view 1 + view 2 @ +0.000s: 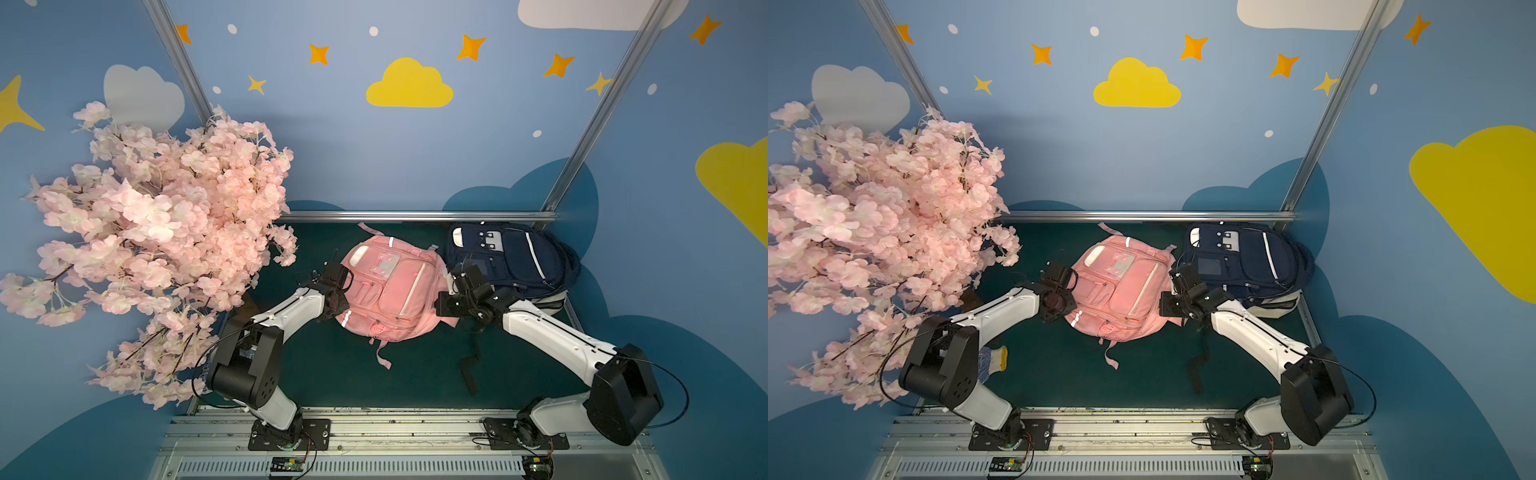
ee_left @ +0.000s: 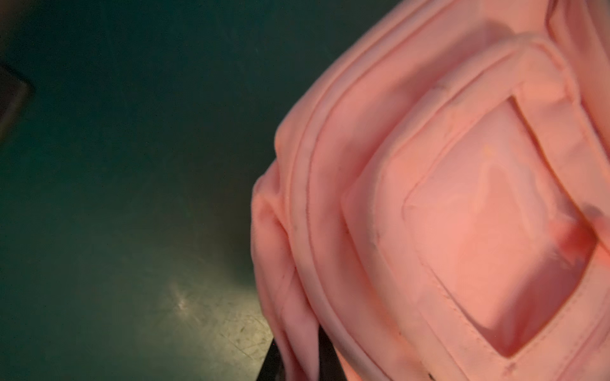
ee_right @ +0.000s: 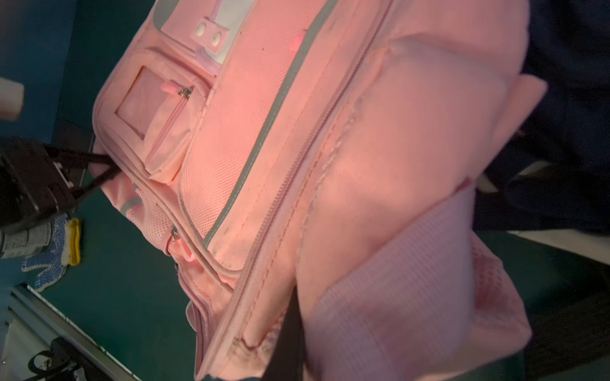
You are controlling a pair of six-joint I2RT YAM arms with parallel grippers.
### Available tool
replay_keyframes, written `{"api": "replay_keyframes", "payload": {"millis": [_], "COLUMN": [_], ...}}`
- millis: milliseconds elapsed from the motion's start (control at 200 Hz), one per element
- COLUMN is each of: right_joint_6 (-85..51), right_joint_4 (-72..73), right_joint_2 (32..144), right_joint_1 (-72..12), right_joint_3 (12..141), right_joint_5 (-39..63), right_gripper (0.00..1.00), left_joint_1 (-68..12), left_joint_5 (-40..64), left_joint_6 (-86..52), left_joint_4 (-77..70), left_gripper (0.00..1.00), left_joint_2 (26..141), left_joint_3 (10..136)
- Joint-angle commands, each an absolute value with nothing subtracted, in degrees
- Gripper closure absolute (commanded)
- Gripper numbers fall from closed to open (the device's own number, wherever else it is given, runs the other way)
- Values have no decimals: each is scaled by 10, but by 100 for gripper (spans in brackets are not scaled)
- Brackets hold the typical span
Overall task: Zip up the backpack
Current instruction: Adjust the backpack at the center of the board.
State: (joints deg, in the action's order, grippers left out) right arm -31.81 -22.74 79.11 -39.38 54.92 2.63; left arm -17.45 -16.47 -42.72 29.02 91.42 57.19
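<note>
A pink backpack (image 1: 390, 291) (image 1: 1121, 286) lies front-up in the middle of the green table, seen in both top views. My left gripper (image 1: 347, 286) (image 1: 1073, 282) is at its left edge. In the left wrist view it (image 2: 298, 349) is part open around a fold of the pink fabric (image 2: 462, 198). The right wrist view shows the left gripper (image 3: 109, 166) at that edge. My right gripper (image 1: 445, 291) (image 1: 1173, 286) is at the bag's right edge, shut on the side fabric beside the long zipper track (image 3: 290, 178). One dark finger (image 3: 290, 330) shows there. No slider shows on that track.
A navy backpack (image 1: 507, 257) (image 1: 1241, 257) lies against the pink one at the back right, and its black strap (image 1: 469, 365) trails forward. A pink blossom tree (image 1: 158, 232) overhangs the left side. A blue and yellow glove (image 1: 994, 361) lies by the left arm. A metal rail (image 1: 415, 216) bounds the back.
</note>
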Motion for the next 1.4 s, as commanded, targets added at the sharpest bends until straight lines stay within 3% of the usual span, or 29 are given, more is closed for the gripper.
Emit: {"api": "replay_keyframes", "payload": {"millis": [0, 65, 100, 155, 290, 385, 456, 556, 776, 1011, 1296, 1397], "right_joint_6": [-375, -398, -406, -411, -398, -401, -366, -315, -269, -255, -304, -314], "right_joint_4": [-182, -163, -156, -163, -239, -307, -330, -320, -257, -317, -244, -226], "right_joint_2": [783, 791, 796, 803, 770, 733, 708, 689, 784, 891, 901, 901], "right_joint_1": [-460, -492, -506, -520, -522, -518, -512, -482, -426, -420, -463, -477], "right_joint_3": [510, 491, 485, 485, 497, 511, 509, 522, 612, 667, 531, 518], "right_joint_5": [74, 72, 67, 54, -14, -102, -179, -213, -156, -71, -10, -3], "right_gripper": [100, 100, 95, 81, 45, 35, 33, 33, 32, 35, 42, 43], "left_joint_1": [-181, -179, -178, -178, -189, -226, -265, -318, -353, -346, -317, -309], "left_joint_5": [-175, -178, -177, -179, -184, -210, -213, -176, -71, -27, 32, 41], "left_joint_6": [-396, -393, -392, -389, -385, -389, -396, -403, -437, -450, -470, -474], "left_joint_4": [289, 295, 298, 310, 342, 369, 377, 333, 257, 217, 173, 167], "left_gripper": [81, 78, 76, 69, 39, 26, 23, 22, 24, 30, 42, 52], "left_joint_2": [904, 911, 914, 918, 905, 876, 850, 815, 856, 929, 976, 979], "left_joint_3": [607, 613, 615, 621, 621, 617, 612, 588, 584, 589, 563, 559]}}
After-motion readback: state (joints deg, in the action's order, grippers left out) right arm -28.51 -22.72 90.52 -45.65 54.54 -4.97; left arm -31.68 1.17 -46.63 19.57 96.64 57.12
